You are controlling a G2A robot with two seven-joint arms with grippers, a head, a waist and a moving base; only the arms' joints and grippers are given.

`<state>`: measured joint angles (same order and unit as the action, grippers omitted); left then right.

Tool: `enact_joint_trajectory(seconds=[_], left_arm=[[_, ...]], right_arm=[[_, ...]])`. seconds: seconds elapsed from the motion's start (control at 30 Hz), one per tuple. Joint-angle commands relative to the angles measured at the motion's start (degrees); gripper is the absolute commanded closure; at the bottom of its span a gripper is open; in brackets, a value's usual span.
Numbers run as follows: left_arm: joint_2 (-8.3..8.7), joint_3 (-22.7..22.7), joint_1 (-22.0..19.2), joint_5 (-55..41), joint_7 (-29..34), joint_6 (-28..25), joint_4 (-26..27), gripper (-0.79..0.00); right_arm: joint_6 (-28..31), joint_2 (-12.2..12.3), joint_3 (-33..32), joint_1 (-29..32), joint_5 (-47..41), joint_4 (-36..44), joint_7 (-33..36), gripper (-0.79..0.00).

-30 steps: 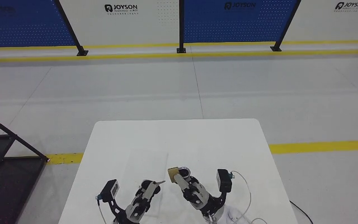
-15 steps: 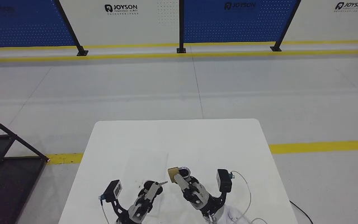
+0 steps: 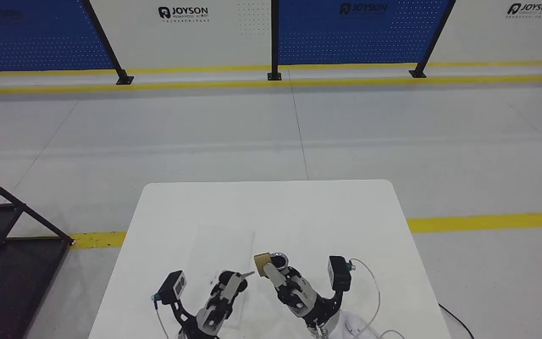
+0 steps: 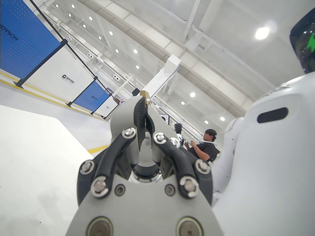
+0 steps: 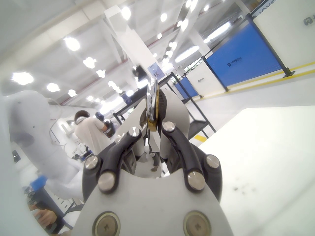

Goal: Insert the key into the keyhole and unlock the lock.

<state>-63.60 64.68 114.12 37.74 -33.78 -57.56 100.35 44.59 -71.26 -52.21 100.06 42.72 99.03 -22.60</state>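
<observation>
In the top view my left gripper (image 3: 237, 278) hovers over the table's near edge, shut on a small key (image 3: 246, 275) whose tip points right toward the lock. The left wrist view has that gripper (image 4: 144, 106) with the brass key end (image 4: 145, 98) sticking out past its pads. My right gripper (image 3: 269, 268) sits just to the right, shut on a brass padlock (image 3: 263, 259) with its silver shackle on the far side. From the right wrist, the gripper (image 5: 153, 106) clamps the padlock (image 5: 151, 124) edge-on. A small gap separates key tip and lock.
The white table (image 3: 271, 212) stretches away bare beyond both grippers. A white cable (image 3: 370, 298) loops near the right arm. A dark rack (image 3: 21, 246) stands off the table's left side. Blue and white barrier panels (image 3: 356, 25) line the far floor.
My left arm has shifted slightly right, bringing the key nearer to the padlock. The right arm and padlock have stayed put.
</observation>
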Motion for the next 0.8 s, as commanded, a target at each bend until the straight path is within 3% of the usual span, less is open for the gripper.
enact_joint_trajectory(seconds=[0.0, 0.77], left_arm=[[-0.14, -0.1, -0.1, -0.1, -0.1, 0.2, 0.1, 0.000], [-1.43, -0.7, -1.2, 0.4, 0.6, 2.1, 0.3, 0.000]], right_arm=[[0.0, 0.0, 0.0, 0.0, 0.0, 0.0, 0.0, 0.000], [0.0, 0.0, 0.0, 0.0, 0.0, 0.0, 0.0, 0.000]])
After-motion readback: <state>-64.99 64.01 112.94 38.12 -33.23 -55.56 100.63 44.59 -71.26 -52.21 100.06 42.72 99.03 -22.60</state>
